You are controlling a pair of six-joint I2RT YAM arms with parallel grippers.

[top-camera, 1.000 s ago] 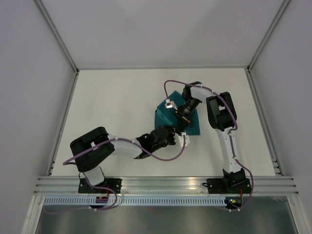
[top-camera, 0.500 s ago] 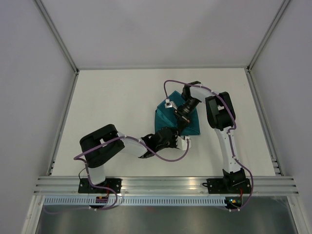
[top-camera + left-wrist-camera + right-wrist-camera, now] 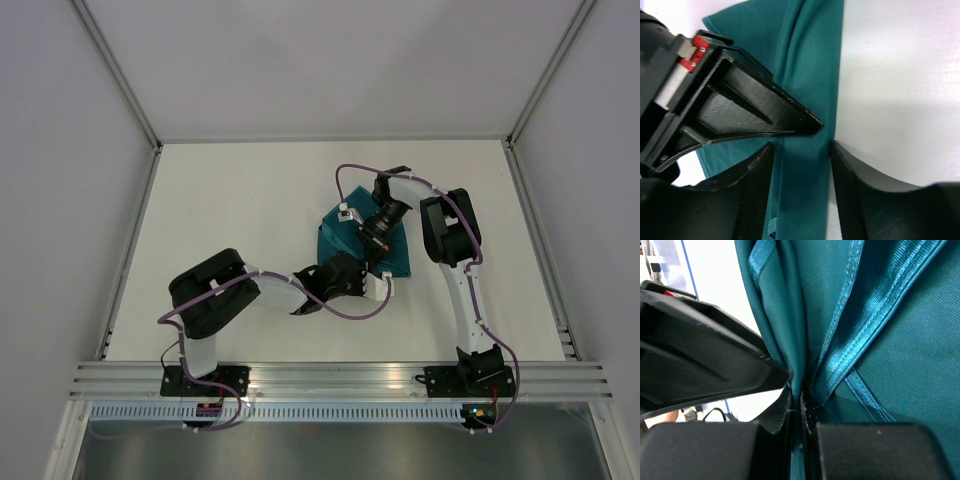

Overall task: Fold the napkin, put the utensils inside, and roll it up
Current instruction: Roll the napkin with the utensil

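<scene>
Right tool [image 3: 799,402] pinches satin-hemmed teal napkin [image 3: 890,365] into bunched folds

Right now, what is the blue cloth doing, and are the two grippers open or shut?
napkin, folded over in layers, one gathered fold pinched.
right gripper, shut on the napkin's fold.
left gripper, open, one finger on each side of the napkin's folded strip.

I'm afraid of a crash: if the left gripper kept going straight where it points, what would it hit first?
Probably the napkin, which lies between the fingers of the open left gripper. Just beyond, the right gripper, shut on that cloth, crosses its path, though depth is unclear.
</scene>
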